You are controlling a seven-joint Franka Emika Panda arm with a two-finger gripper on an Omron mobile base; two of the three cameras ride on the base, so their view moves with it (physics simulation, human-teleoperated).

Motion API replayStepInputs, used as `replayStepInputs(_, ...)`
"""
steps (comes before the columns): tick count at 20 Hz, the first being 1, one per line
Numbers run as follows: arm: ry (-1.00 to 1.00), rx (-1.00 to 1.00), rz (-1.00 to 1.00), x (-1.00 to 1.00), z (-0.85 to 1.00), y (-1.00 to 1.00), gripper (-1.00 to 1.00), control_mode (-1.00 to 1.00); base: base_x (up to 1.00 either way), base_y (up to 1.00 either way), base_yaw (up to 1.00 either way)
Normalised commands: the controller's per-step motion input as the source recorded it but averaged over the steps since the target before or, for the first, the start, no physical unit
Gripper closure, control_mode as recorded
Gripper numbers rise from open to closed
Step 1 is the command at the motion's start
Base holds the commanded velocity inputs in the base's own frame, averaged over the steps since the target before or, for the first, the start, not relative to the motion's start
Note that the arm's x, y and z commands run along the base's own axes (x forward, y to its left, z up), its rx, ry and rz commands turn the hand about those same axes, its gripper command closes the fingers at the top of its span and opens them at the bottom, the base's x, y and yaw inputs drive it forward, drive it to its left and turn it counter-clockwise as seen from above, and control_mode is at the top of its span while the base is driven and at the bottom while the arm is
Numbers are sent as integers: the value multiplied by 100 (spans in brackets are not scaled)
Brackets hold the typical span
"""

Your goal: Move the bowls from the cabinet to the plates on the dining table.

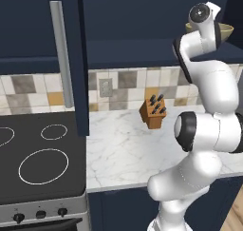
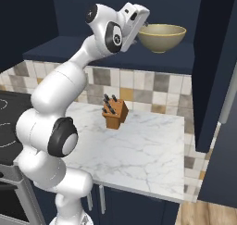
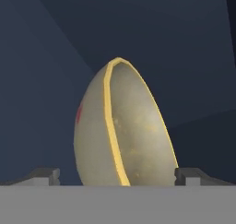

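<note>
**kitchenbot_fan:** So why is the round beige-tan bowl with the speckled olive-yellow inside [image 2: 162, 38] sitting way up at the top centre of the right base view? My read is it's just stored there, on the shelf of the dark navy wall cabinet [image 2: 139, 57], with the door swung out at the right edge of the frame so the arm can get in. The white two-finger hand [image 2: 139, 15] is up at the same height, just beside the bowl's left rim.

**marble_mike:** Yeah, and in the hand view the bowl [image 3: 122, 131] looks tipped on its side, rim running top to bottom. That's the camera being rolled, I think; the bowl itself stands upright. The two dark fingertips [image 3: 44, 176] sit spread wide at the bottom corners, either side of the bowl, and holding nothing. Looks lined up to pinch the rim or wall, but no contact that I can make out.

**kitchenbot_fan:** Any branding or text?

**marble_mike:** Nothing readable. There's a small reddish smudge on the bowl's outer wall, too blurry to call. The tan wooden knife block [image 1: 153, 112] on the white marble worktop [image 1: 123, 154] is unmarked too.
</note>
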Motion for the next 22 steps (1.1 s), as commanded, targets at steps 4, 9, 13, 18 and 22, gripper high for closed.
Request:
replayStepInputs(4, 0, 0, 0, 25, -1, -9, -100, -100, 0, 0, 0)
replayStepInputs(9, 2, 0, 0, 25, -6, -9, -100, -100, 0, 0, 0)
replayStepInputs(13, 5, 0, 0, 25, -15, -11, -100, -100, 0, 0, 0)
replayStepInputs(18, 3, 0, 0, 19, -22, -15, -100, -100, 0, 0, 0)
replayStepInputs(22, 3, 0, 0, 4, -45, -24, -100, -100, 0, 0, 0)
